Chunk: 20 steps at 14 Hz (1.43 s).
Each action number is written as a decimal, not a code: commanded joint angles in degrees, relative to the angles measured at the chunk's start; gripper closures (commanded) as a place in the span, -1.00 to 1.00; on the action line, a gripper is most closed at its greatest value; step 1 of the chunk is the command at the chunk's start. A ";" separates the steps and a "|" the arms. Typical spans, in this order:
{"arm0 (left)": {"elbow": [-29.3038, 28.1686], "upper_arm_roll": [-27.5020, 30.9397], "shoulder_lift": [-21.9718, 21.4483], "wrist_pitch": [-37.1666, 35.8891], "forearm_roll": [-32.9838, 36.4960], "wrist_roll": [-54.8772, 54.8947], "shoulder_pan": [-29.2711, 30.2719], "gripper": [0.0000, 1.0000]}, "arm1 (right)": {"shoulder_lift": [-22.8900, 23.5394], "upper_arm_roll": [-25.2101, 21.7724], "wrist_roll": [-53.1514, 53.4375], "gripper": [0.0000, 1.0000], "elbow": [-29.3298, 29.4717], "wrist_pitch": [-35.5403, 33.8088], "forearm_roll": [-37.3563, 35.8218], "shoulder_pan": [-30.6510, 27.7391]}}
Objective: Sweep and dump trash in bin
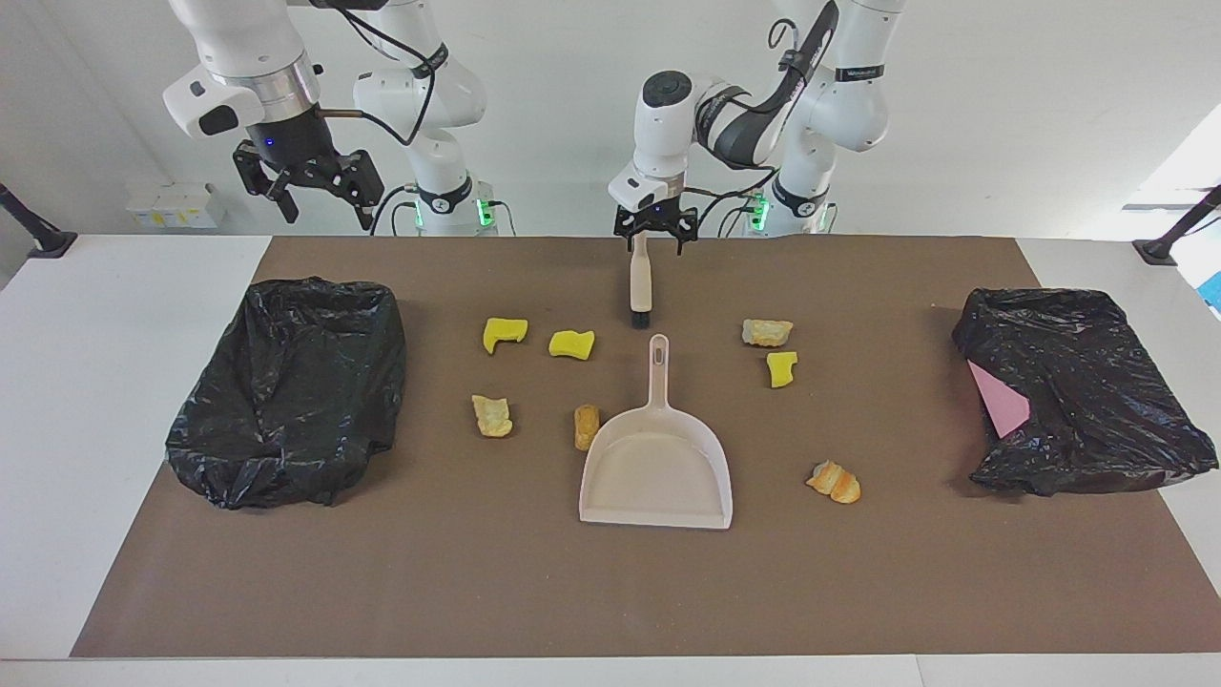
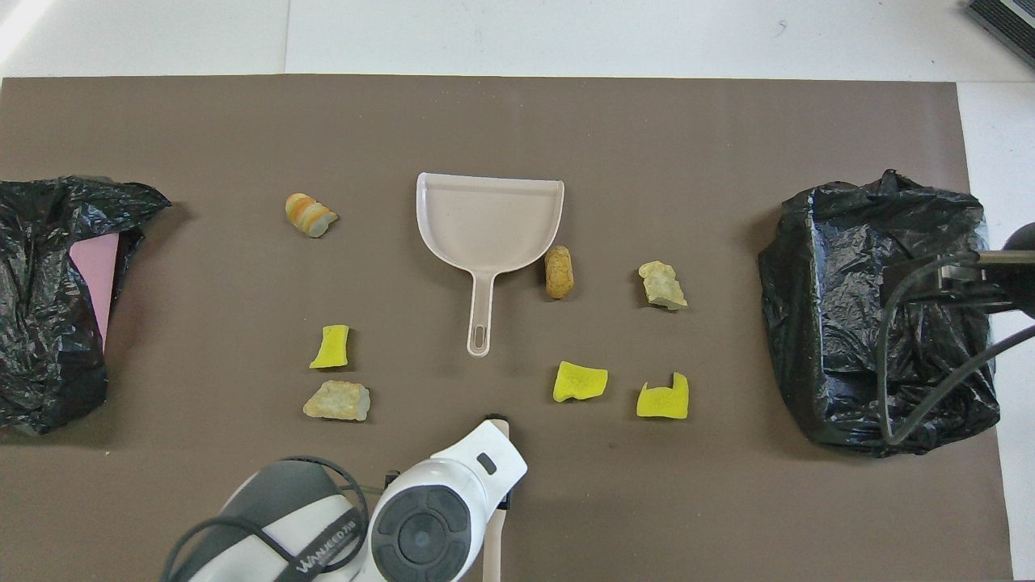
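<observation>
Several trash scraps lie on the brown mat around the beige dustpan (image 1: 658,468) (image 2: 489,218): yellow sponge pieces (image 1: 504,332) (image 1: 571,343) (image 1: 781,368) and tan bread-like chunks (image 1: 767,331) (image 1: 492,416) (image 1: 586,426) (image 1: 834,481). The beige brush (image 1: 641,281) lies nearer to the robots than the dustpan, black bristles toward it. My left gripper (image 1: 654,243) is open at the handle's upper end, which it hides. In the overhead view the left arm (image 2: 437,517) covers most of the brush. My right gripper (image 1: 324,212) hangs open, high above the mat's edge at the right arm's end.
Two bins lined with black bags stand at the mat's ends, one at the right arm's end (image 1: 291,386) (image 2: 881,315), one at the left arm's end (image 1: 1078,391) (image 2: 48,299) with a pink patch showing. Bare white table (image 1: 124,315) borders the mat.
</observation>
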 commanded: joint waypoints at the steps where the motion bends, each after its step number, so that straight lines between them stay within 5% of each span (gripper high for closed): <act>1: -4.13 1.19 -1.20 4.55 0.03 -3.07 -4.23 -1.00 | 0.54 0.19 -1.50 -1.00 -1.36 3.21 1.39 0.11; 6: -5.80 1.19 -0.59 5.34 0.03 -3.25 -7.30 -0.89 | 6.15 1.15 8.40 -1.00 -2.86 12.08 1.22 5.54; 8: -5.81 1.19 -0.50 4.38 0.03 -2.99 -7.31 0.19 | 9.32 1.07 11.93 -1.00 -2.77 15.77 0.95 9.66; 10: -5.72 1.37 -0.50 3.68 0.03 -2.55 -7.22 1.00 | 14.49 1.07 18.15 -1.00 -1.11 17.11 0.08 14.50; 13: -4.93 1.98 -1.72 0.34 0.21 -2.28 -5.82 1.00 | 23.02 1.07 25.90 -1.00 5.56 19.74 -0.10 21.09; 20: -2.47 1.98 -5.07 -10.20 2.93 -2.54 8.06 1.00 | 41.67 0.71 36.64 -1.00 19.64 24.74 -0.72 31.57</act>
